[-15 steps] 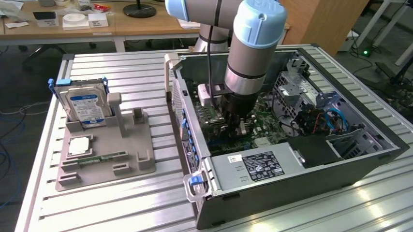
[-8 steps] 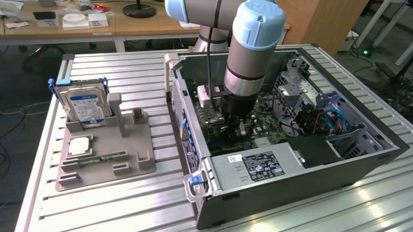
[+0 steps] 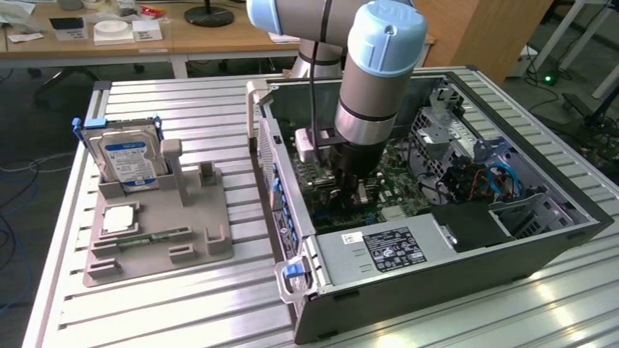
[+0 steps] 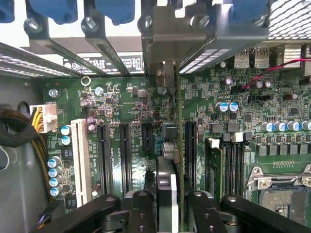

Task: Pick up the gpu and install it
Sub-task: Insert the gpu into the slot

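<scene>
The gpu (image 4: 167, 145) stands on edge over the green motherboard (image 4: 121, 102) and is seen edge-on. Its silvery bracket (image 4: 167, 46) lies against the rear slot openings of the case. My gripper (image 4: 167, 213) is shut on the card's upper edge, one black finger (image 4: 141, 208) on each side of it. Whether the card's lower edge sits in a slot I cannot tell. In the exterior view the arm reaches straight down into the open computer case (image 3: 541, 239), with the gripper (image 3: 346, 190) low over the motherboard.
Beside the card are black expansion slots (image 4: 124, 155), a white slot (image 4: 80, 160), a memory stick (image 4: 216, 165) and the CPU socket (image 4: 282, 189). The power supply (image 3: 387, 250) fills the case's near end. A grey fixture (image 3: 159, 239) on the exterior view's left holds a hard drive (image 3: 130, 159).
</scene>
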